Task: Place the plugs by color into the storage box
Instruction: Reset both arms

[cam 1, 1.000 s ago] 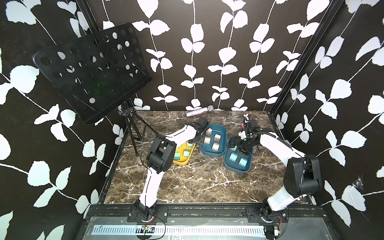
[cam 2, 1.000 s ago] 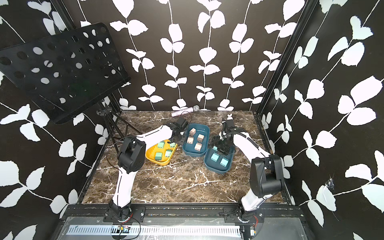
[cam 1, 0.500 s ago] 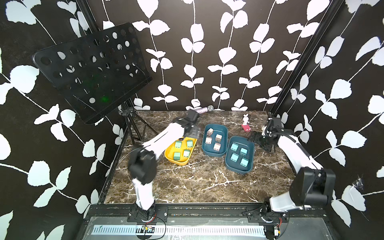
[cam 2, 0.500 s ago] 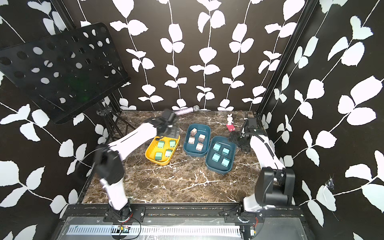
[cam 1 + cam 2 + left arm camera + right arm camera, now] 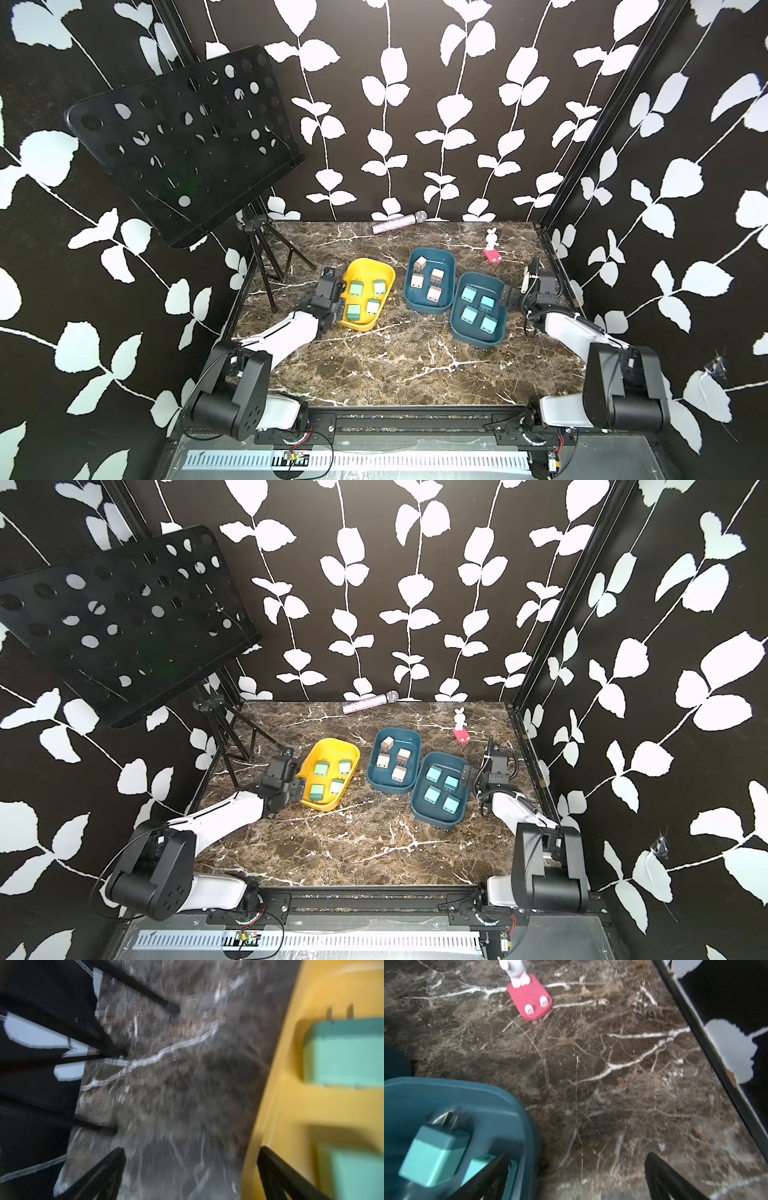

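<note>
Twelve binned by colour: four mint-green cube plugs [image 5: 356, 288] in yellow plastic tray [image 5: 368, 262], pink-beige cube plugs [image 5: 436, 275] and light-blue cube plugs [image 5: 469, 294] in separate dark teal trays [image 5: 432, 253]. Left gripper [image 5: 191, 1149], right gripper [image 5: 576, 1154] spread, empty. Judged complete.

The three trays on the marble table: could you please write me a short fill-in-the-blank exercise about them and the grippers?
1. The plugs in the yellow tray are mint ____.
2. The light blue plugs in the teal tray nearest the right gripper number ____.
3. Of the three trays, the pink-beige plugs lie in the ____ one.
4. The left gripper and right gripper both stand ____, holding nothing.
Missing words: green; four; middle; open.
</note>
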### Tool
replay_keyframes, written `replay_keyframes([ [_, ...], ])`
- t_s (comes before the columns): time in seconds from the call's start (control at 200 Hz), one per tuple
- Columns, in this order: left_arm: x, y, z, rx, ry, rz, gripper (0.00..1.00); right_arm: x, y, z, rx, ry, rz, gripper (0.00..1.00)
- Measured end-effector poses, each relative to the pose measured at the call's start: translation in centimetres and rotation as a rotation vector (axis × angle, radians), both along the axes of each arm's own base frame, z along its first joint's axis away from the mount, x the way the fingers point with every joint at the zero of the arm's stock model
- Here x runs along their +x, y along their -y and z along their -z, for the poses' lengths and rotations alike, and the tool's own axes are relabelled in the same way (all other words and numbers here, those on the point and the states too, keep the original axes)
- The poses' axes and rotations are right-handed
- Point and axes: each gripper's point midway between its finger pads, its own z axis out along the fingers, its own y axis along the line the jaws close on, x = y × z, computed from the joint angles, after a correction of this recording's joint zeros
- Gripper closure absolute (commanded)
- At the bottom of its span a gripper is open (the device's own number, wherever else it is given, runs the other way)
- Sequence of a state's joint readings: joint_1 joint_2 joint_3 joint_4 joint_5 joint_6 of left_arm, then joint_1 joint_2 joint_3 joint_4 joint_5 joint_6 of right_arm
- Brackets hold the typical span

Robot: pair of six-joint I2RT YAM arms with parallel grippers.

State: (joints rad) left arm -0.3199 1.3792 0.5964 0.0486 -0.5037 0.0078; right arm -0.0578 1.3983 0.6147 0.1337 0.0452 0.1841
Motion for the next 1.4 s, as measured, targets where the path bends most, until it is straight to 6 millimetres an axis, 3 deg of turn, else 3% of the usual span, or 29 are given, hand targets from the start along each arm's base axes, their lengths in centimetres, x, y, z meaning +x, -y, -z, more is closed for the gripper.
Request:
replay_keyframes([
  [0.13, 2.1, -0.2, 0.7, -0.042, 0.076, 0.046, 0.01, 0.5, 0.5, 1.0, -0.055, 0.045, -0.005, 0.01],
  [0.255, 4.1, 0.5, 0.6, -0.104, 0.105, 0.131, 0.01, 2.5, 0.1, 1.3, -0.106, 0.059, -0.038, 0.01],
  [0.35, 3.6, 0.3, -0.6, -0.128, 0.186, 0.146, 0.01, 3.4, -1.5, 0.6, -0.153, 0.094, -0.096, 0.01],
  [0.45, 2.2, 0.2, -1.7, -0.147, 0.263, 0.151, 0.01, 3.1, -2.8, 0.0, -0.177, 0.166, -0.14, 0.01],
  [0.585, 1.9, 0.1, -2.6, -0.171, 0.325, 0.146, 0.01, 1.2, -2.5, 1.3, -0.192, 0.222, -0.144, 0.01],
  [0.785, 2.1, 0.3, -3.5, -0.187, 0.369, 0.152, 0.01, 1.7, -2.7, 0.3, -0.205, 0.272, -0.154, 0.01],
  [0.985, 0.7, -0.8, -3.4, -0.198, 0.414, 0.101, 0.01, 1.8, -2.7, 0.0, -0.208, 0.285, -0.154, 0.01],
  [1.23, 2.0, -1.3, -3.6, -0.152, 0.414, 0.088, 0.01, 1.8, -2.7, 0.0, -0.208, 0.285, -0.154, 0.01],
  [1.4, 3.0, -2.1, -2.4, -0.146, 0.396, 0.094, 0.01, 1.8, -2.7, 0.0, -0.208, 0.285, -0.155, 0.01],
])
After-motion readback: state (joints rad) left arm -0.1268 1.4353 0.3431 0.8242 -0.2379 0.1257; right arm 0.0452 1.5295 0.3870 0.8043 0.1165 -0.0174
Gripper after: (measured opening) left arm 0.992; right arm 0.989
